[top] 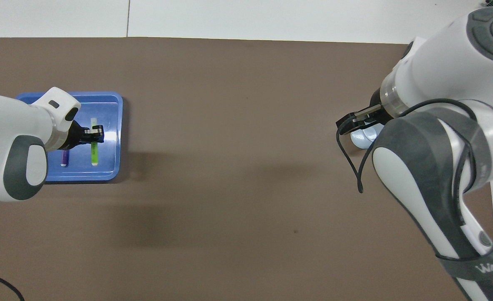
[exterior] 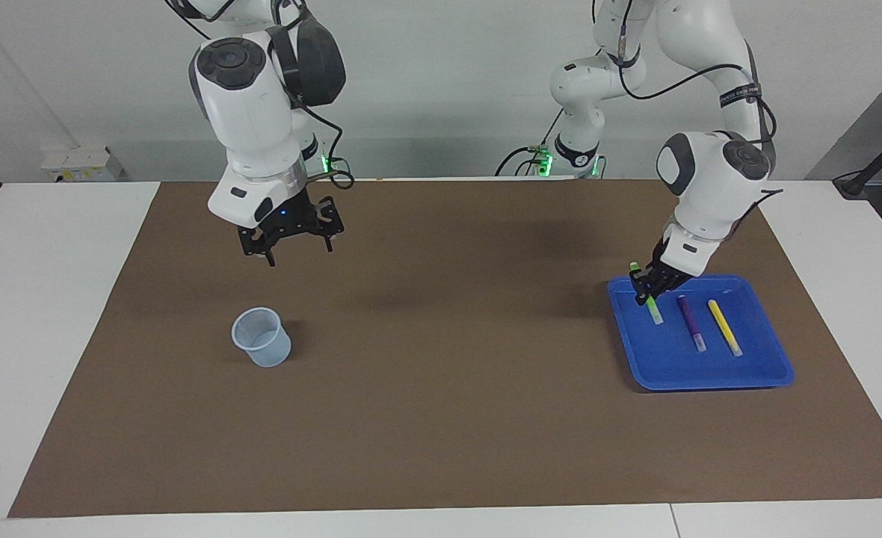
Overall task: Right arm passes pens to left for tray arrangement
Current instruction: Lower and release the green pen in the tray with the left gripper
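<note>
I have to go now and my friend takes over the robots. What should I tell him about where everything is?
Left gripper: still above the blue tray, shut on the green pen, which looks not yet let go.
Right gripper: waiting in the air, holding nothing, high above the cup.
Done: purple pen and yellow pen lie side by side in the tray.
Left: release the green pen beside them and lift away.
</note>
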